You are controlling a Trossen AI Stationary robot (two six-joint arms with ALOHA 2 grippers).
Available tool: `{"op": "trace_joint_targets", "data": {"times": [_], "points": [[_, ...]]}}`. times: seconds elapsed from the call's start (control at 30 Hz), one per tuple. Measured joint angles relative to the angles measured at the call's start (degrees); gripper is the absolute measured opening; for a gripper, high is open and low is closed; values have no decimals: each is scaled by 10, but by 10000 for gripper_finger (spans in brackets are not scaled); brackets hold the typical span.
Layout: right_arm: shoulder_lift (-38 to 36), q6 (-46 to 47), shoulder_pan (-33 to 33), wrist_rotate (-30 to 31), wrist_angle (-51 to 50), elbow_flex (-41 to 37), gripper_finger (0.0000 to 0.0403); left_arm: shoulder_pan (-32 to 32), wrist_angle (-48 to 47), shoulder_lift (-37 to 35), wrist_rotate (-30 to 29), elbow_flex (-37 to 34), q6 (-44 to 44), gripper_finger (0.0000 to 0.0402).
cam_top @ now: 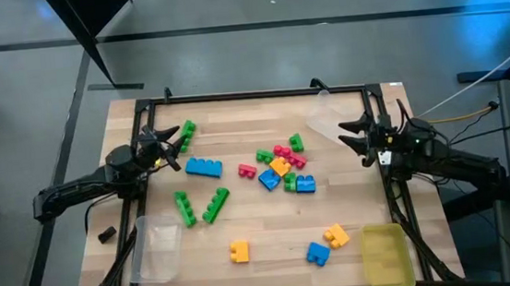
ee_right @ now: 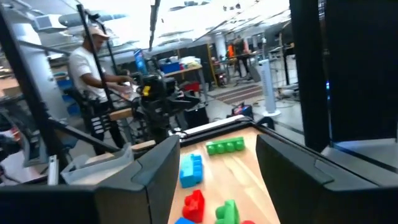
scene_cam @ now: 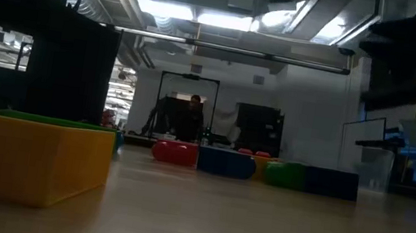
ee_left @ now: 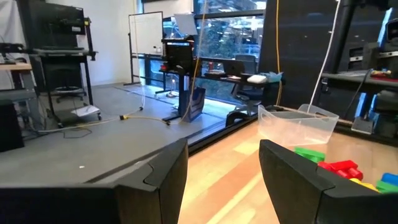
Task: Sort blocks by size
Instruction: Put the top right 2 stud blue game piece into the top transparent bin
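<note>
Several blocks lie on the wooden table [cam_top: 263,230]. A green one [cam_top: 185,130] and a blue one [cam_top: 203,168] lie by my left gripper [cam_top: 167,143]. Two long green ones [cam_top: 200,207] lie nearer the front, and a mixed cluster [cam_top: 283,165] lies mid-table. An orange one [cam_top: 239,251], another orange one [cam_top: 336,237] and a blue one [cam_top: 317,253] lie near the front edge. My left gripper [ee_left: 224,180] stands open at the table's left, level and above the board. My right gripper [cam_top: 353,135], also seen in its wrist view [ee_right: 217,174], stands open at the right, raised, with nothing between its fingers.
One clear tray [cam_top: 159,247] lies at the front left and another [cam_top: 331,118] at the far right, also seen in the left wrist view [ee_left: 298,127]. A yellow tray [cam_top: 386,255] stands at the front right corner. A person [ee_right: 93,68] stands beyond the table's left side.
</note>
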Motion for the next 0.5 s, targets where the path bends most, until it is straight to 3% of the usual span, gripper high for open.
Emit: {"op": "trace_joint_targets", "data": {"times": [0.33,0.5], "points": [[172,-40,0,-91,-4,105,214,0,0,0,0,0,-5,184],[266,-47,1,-165,-45,165,214,0,0,0,0,0,-5,184]]}}
